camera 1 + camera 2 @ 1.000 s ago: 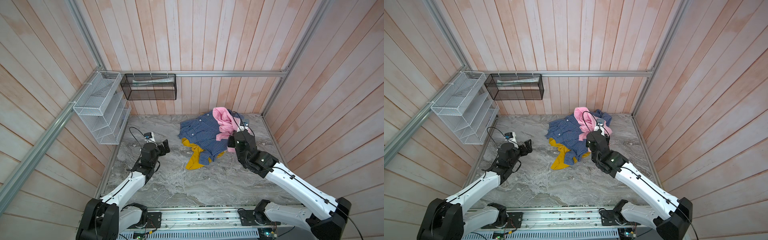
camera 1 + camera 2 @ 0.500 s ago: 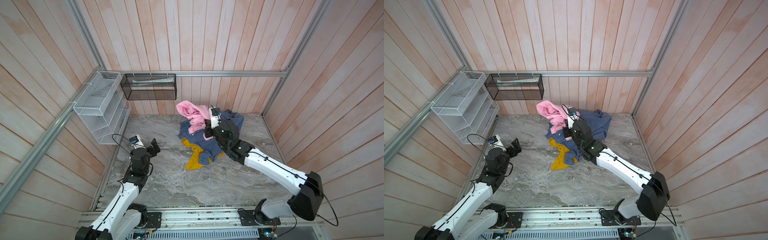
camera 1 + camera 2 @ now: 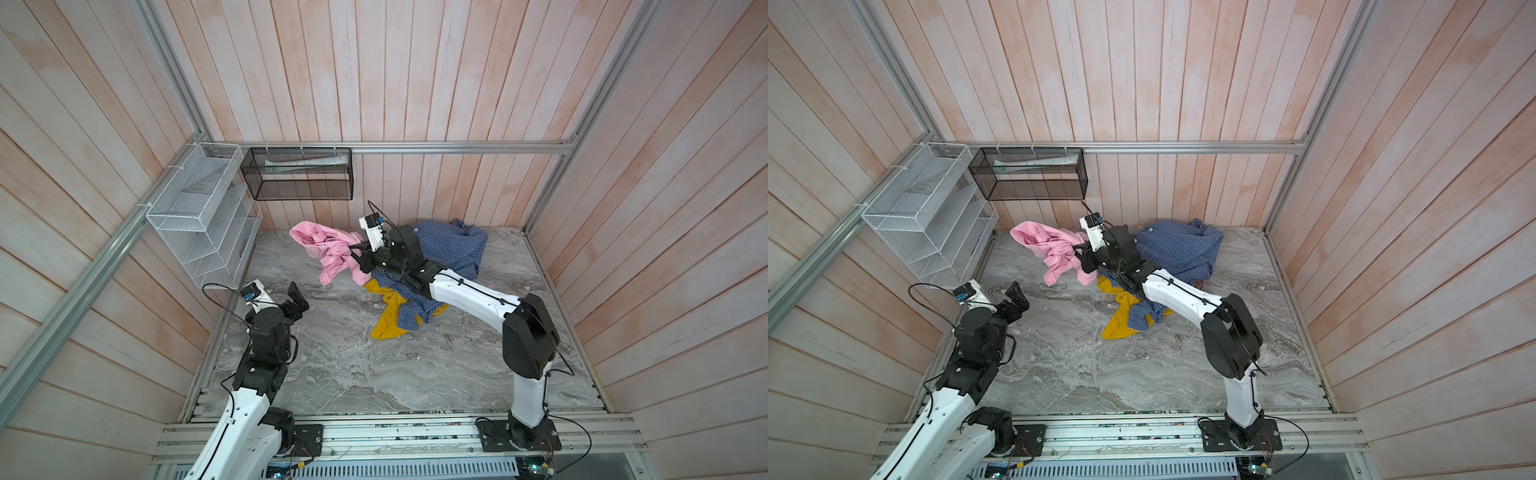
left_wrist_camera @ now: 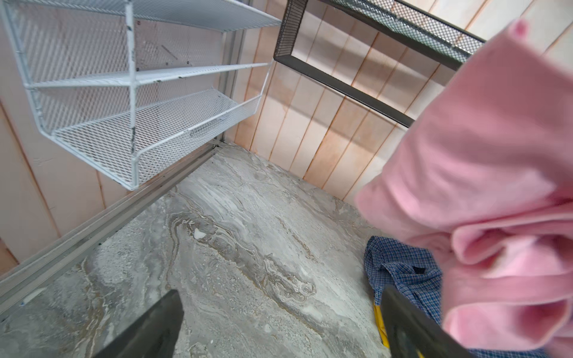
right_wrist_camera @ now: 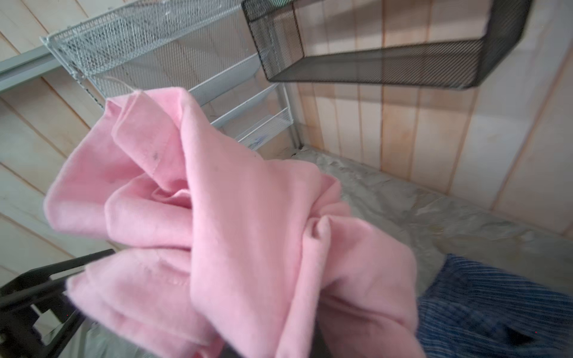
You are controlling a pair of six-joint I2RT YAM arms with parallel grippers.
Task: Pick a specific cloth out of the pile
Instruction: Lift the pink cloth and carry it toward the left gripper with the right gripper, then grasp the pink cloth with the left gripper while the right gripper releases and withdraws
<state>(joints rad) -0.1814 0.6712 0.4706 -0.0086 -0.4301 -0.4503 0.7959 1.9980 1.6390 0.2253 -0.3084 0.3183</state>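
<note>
The right gripper (image 3: 360,256) is clamped on the pink cloth (image 3: 328,249), its jaws nearly together with a bunch of fabric pinched between them, and it holds the cloth up off the marble tabletop (image 3: 353,374). In both top views the cloth (image 3: 1050,245) billows out ahead of the fingertips, toward the white wire rack (image 3: 199,216), and two loose ends hang down just below the gripper. In the right wrist view the fabric (image 5: 232,232) fills most of the frame; the dark left gripper shows beside it and the right gripper's own fingers are almost wholly hidden by the folds.

The rest of the pile (image 3: 419,274) lies behind and beneath this gripper: the blue checked shirt (image 3: 449,245) spreads under the wrist and forearm, and the mustard-yellow cloth (image 3: 388,320) pokes out from under the shirt. Whether the cloth's lowest end touches the shirt cannot be told.

The left gripper (image 3: 297,296) stands above the tabletop with its jaws spread wide and nothing between them. The pink cloth hangs beyond its fingertips and off to its right, apart from it; in the left wrist view the cloth (image 4: 480,186) looms past one finger (image 4: 403,316).
</note>
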